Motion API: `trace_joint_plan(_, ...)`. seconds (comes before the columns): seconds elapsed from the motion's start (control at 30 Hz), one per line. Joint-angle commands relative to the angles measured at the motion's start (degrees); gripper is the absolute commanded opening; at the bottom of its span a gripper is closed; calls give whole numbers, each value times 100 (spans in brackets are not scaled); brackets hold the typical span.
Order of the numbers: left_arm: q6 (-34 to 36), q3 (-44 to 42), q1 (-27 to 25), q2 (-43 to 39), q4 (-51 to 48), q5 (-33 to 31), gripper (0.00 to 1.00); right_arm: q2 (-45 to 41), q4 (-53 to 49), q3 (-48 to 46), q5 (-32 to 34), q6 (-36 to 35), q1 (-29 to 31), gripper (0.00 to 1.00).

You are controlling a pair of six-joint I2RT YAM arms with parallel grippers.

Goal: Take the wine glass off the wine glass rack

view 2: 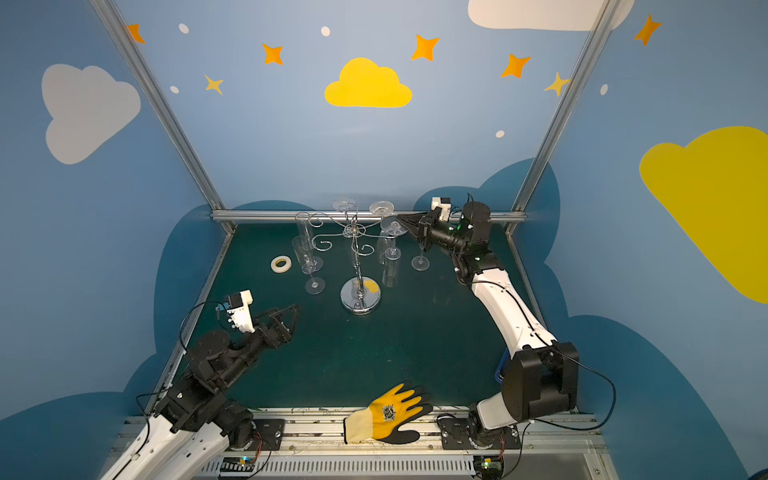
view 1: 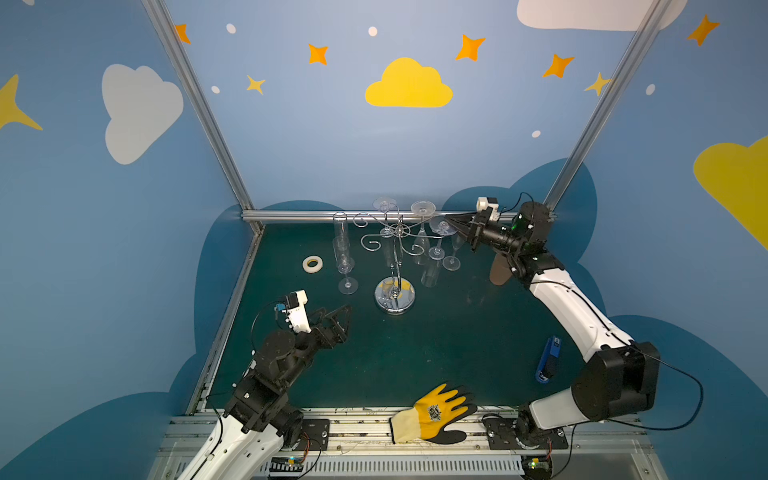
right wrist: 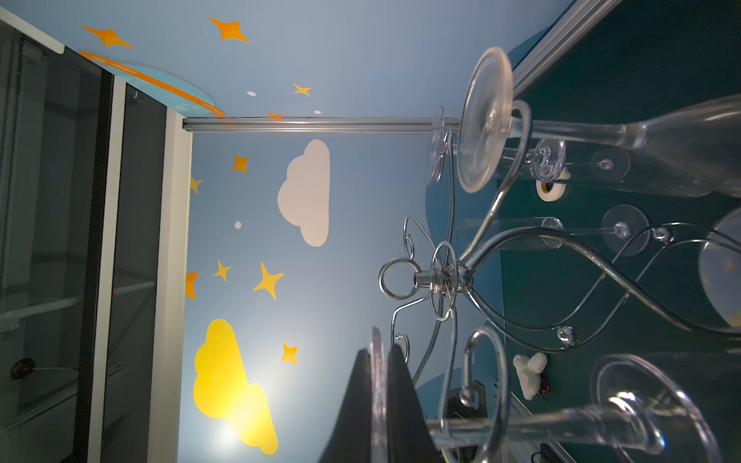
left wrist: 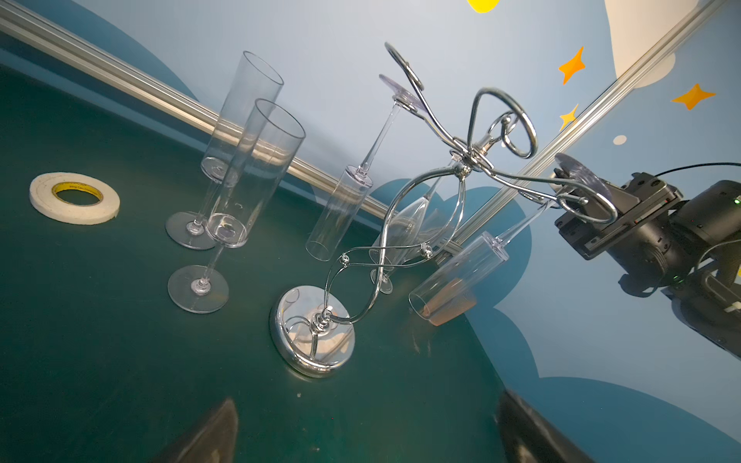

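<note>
Right wrist: hand (right wrist: 379, 360) astride glass (right wrist: 561, 419) edge

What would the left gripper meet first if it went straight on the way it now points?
Most likely the wine glass rack, low near its mirrored base: the open left gripper aims that way, with only table between, though depth is unclear.

Tape roll (view 1: 312, 264), yellow glove (view 1: 436, 413)

Wine glass rack (view 1: 395, 300) mid-table; upright glasses (view 1: 348, 286), tape roll (view 1: 312, 264) to its left; glove (view 1: 432, 413) at front edge.
</note>
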Motion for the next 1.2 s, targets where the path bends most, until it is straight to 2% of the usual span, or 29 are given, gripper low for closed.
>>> trace_joint_plan(0.0, 39, -40, -10, -125, -68, -56, 99, -235, 11, 27, 70, 12, 121, 0)
trace_joint_plan(0.6, 223, -31, -10, -540, -376, -301, 99, 666, -207, 1005, 196, -21, 486, 0)
trace_joint_plan(1.03, 269, -57, -10, -922, -690, -451, 99, 1108, -372, 1454, 334, -119, 281, 0)
trace_joint_plan(1.17, 282, -54, -7, -991, -763, -494, 99, 1053, -654, 1509, 420, -398, 131, 0)
